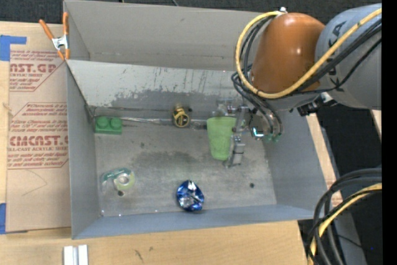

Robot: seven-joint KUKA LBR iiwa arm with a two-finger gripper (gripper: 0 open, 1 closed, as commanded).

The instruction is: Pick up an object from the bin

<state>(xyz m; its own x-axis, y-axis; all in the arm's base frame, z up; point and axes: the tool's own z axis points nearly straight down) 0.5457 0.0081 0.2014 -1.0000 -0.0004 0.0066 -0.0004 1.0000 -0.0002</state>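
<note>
Robotics lab: cabled robot arm [363, 62] over a grey metal bin [155, 31].

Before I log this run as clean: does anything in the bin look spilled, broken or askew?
Nothing clearly stands out. The green toy brick, brass fitting, clear tape roll and blue crumpled foil ball lie apart on the grey bin floor; the pale green soft cup sits beside the tool.

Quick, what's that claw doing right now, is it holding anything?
Gripper: cannot be told whether it is open, closed or holding anything; it is close beside the pale green cup.
</note>
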